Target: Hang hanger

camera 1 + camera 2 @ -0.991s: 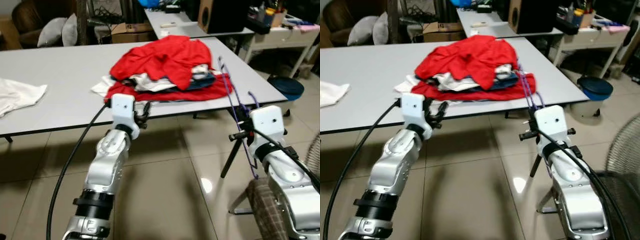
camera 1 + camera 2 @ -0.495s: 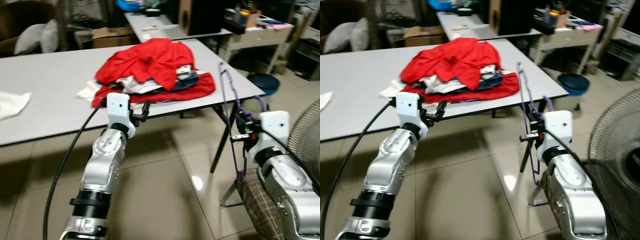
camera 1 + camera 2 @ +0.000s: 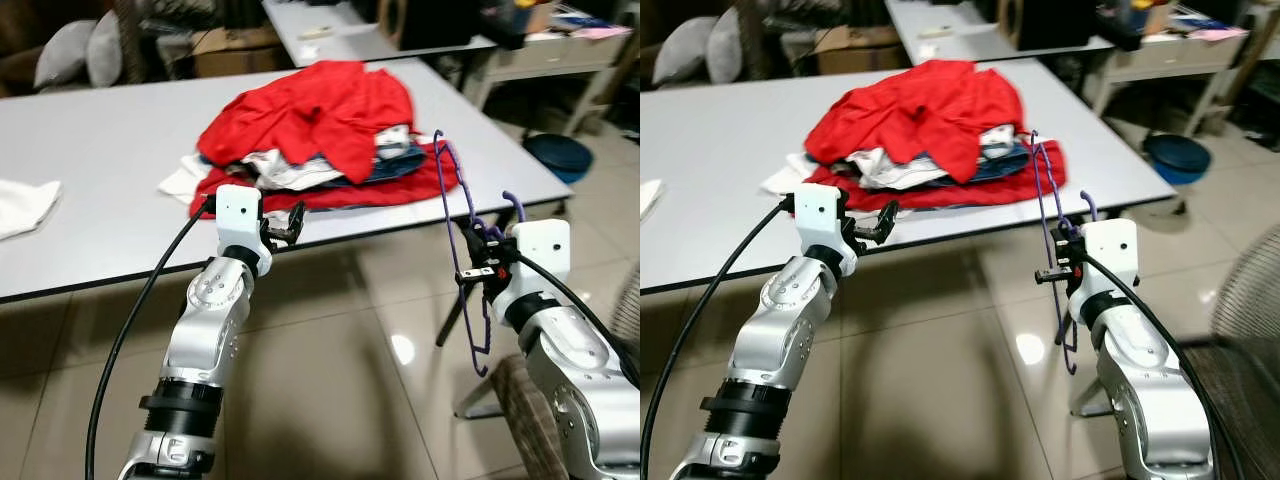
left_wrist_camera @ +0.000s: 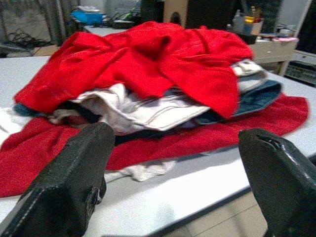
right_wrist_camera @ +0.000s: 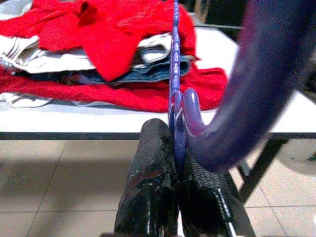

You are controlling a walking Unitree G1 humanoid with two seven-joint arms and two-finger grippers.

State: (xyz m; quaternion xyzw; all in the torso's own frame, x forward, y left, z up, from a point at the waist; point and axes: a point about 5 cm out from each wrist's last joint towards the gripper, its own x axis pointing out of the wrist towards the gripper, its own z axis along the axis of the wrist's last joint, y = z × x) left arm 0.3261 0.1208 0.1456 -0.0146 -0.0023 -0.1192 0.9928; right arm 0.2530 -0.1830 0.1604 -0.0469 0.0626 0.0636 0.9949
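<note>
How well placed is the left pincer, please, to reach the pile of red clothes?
Probably yes: the left pincer, fingers apart, hovers at the white table's edge facing the pile of red clothes, nothing between.

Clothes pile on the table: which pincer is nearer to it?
Left. The left pincer hovers open at the table edge just before the clothes pile. The right pincer sits farther back off the table's corner, shut on the purple hanger.
</note>
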